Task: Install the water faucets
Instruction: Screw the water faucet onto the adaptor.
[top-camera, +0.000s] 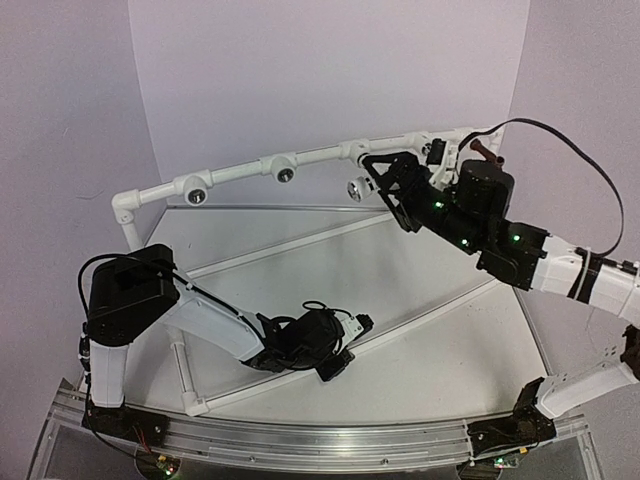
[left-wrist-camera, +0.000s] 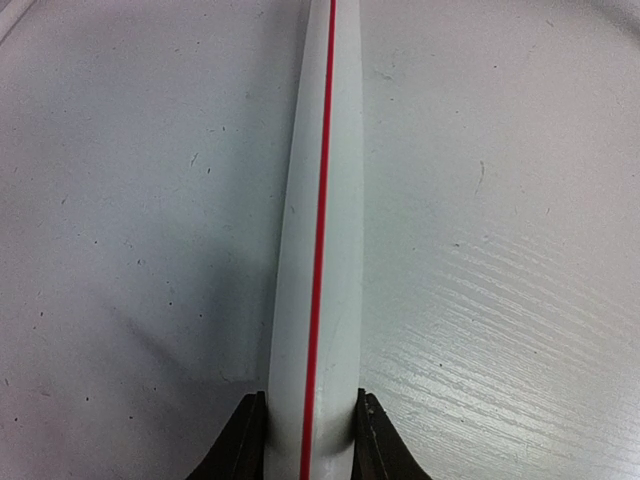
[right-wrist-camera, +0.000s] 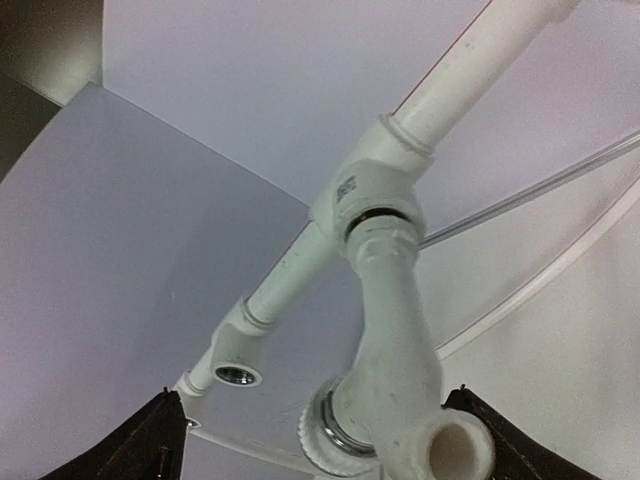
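A white plastic faucet (right-wrist-camera: 395, 330) hangs screwed into a tee socket (right-wrist-camera: 365, 190) of the white pipe frame (top-camera: 240, 172), its spout mouth facing the right wrist camera. My right gripper (right-wrist-camera: 318, 415) is open, its jaws standing wide on either side of that faucet (top-camera: 357, 188) with a clear gap on the left side. A dark red-brown faucet (top-camera: 487, 150) juts out and down near the frame's far right end. My left gripper (left-wrist-camera: 310, 440) is shut on a white pipe with a red stripe (left-wrist-camera: 322, 220) that lies low across the table (top-camera: 420, 330); in the top view that left gripper (top-camera: 345, 345) sits near the middle front.
Two tee sockets (top-camera: 196, 194) (top-camera: 285, 174) on the left part of the frame show open round holes; one open socket (right-wrist-camera: 237, 374) also shows in the right wrist view. An aluminium rail (top-camera: 300, 440) runs along the near edge by the arm bases.
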